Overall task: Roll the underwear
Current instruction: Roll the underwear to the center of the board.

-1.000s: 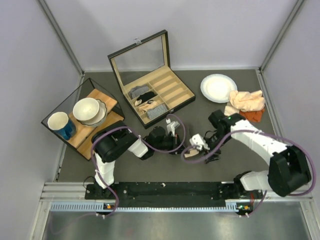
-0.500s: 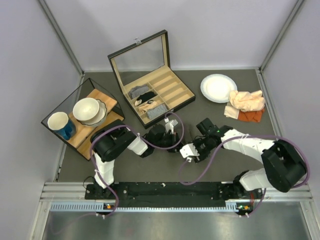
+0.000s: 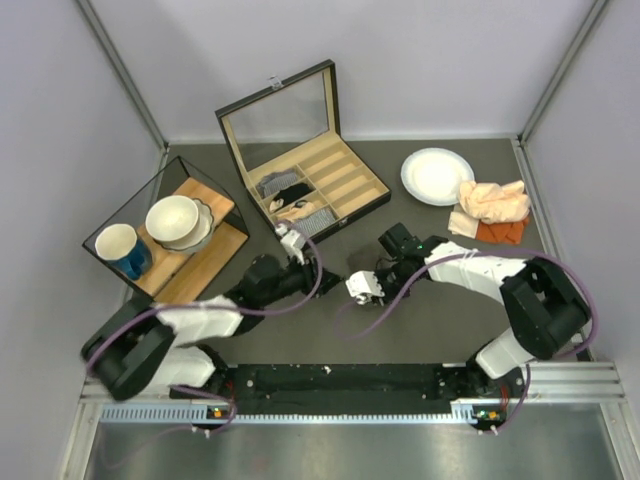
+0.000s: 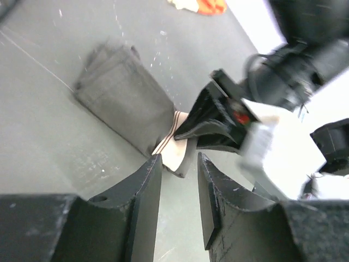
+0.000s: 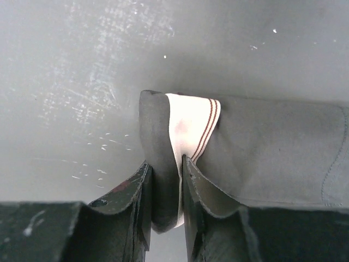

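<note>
Scene: two robot arms over a dark grey table, seen from above and from a camera on each wrist.
Underwear: dark grey-brown underwear lies flat on the table as a folded strip, near the middle, in front of the open box. From above it is hard to pick out against the dark surface.
Waistband: the beige waistband, with thin brown stripes, shows at the strip's folded end.
Right gripper: the right gripper is clamped on that folded end, with dark cloth and beige band pinched between its fingers.
Left gripper: the left gripper is moving quickly up and away from the same end. Its jaws are slightly apart and hold nothing.
Further back: a wooden compartment box with its lid up, a white plate, and peach and orange cloths by the right wall.
Left side: a small shelf with a white bowl and a blue mug.
</note>
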`<state>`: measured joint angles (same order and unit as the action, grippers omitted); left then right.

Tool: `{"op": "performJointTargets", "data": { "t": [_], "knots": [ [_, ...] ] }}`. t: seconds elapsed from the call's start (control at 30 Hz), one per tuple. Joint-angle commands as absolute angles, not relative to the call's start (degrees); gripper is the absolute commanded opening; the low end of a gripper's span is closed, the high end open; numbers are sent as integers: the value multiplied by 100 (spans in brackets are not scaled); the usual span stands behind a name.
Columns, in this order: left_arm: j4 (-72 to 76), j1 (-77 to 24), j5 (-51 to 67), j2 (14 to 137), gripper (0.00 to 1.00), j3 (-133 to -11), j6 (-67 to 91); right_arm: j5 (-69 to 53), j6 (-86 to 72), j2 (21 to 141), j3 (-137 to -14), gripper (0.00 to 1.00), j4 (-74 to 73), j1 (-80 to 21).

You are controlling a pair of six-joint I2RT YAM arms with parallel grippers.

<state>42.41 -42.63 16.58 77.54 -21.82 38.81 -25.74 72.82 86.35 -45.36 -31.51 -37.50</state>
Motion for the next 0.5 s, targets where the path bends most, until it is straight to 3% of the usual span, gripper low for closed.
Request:
{"op": "performJointTargets", "data": {
  "t": [0.0, 0.23, 0.47],
  "knots": [
    [4412, -4368, 1098, 6155, 38, -1295, 2437, -2485, 6680, 9667, -5140, 19, -4733, -3701],
    [4456, -5395, 1380, 4782, 39, -712, 338, -4286, 6925, 11029, -6319, 17, -7600, -3508],
    [3912, -6695, 1073, 6080, 45, -1343, -843, -4658, 7058, 11917, -6477, 17, -8024, -3060]
  ]
}}
